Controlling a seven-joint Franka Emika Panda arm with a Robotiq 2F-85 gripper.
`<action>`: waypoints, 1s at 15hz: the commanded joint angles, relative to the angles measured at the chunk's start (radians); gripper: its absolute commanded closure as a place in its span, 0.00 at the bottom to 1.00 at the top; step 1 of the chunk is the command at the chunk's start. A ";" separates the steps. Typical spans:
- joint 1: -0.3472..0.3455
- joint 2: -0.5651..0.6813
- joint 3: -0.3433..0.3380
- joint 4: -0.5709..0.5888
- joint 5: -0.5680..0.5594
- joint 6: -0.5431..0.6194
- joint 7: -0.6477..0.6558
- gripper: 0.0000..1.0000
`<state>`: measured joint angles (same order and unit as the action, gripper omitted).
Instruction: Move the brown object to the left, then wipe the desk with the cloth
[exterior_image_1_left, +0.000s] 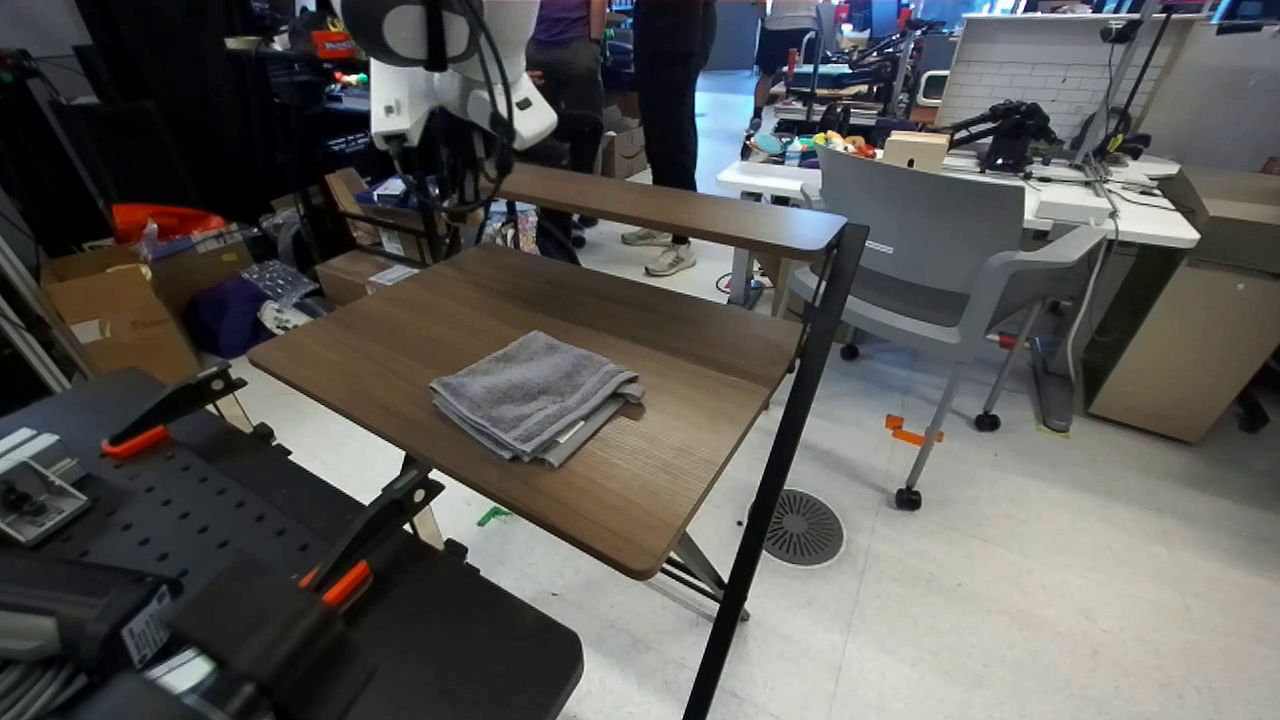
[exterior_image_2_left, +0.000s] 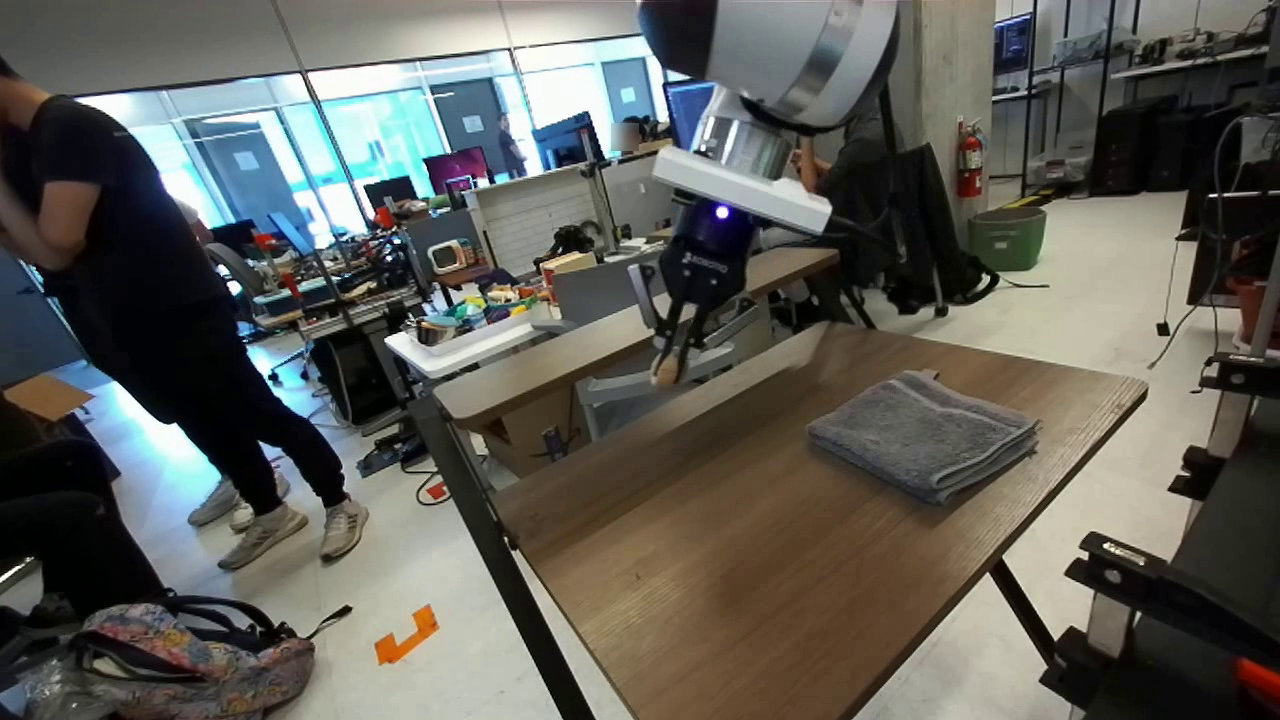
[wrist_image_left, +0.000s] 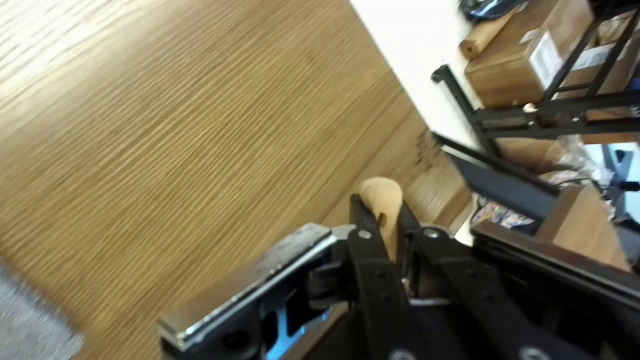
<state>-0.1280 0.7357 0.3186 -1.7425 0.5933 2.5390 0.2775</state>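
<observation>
The brown object (exterior_image_2_left: 665, 371) is small, tan and rounded. It is pinched between the fingertips of my gripper (exterior_image_2_left: 672, 358), held in the air above the far side of the desk (exterior_image_2_left: 760, 560). In the wrist view the brown object (wrist_image_left: 384, 192) sticks out past the two black fingers of the gripper (wrist_image_left: 381, 210), which are shut on it. The grey folded cloth (exterior_image_1_left: 535, 395) lies on the desk (exterior_image_1_left: 360, 345), away from the gripper; it also shows in an exterior view (exterior_image_2_left: 925, 435). A blurred corner of the cloth shows at the lower left of the wrist view (wrist_image_left: 32, 320).
A raised brown shelf (exterior_image_1_left: 680, 212) runs along the desk's back edge, carried by a black metal post (exterior_image_1_left: 785, 450). A grey chair (exterior_image_1_left: 925, 240) stands behind it. A black table (exterior_image_1_left: 470, 630) with clamps stands by the desk's near side. People stand beyond the desk.
</observation>
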 joint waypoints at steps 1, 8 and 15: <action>-0.006 -0.011 0.071 0.034 0.223 -0.030 -0.061 0.97; 0.189 0.079 -0.149 0.197 0.284 -0.015 0.155 0.97; 0.266 0.236 -0.323 0.340 0.110 -0.046 0.448 0.97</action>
<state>0.1147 0.8986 0.0434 -1.4968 0.7686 2.5344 0.6096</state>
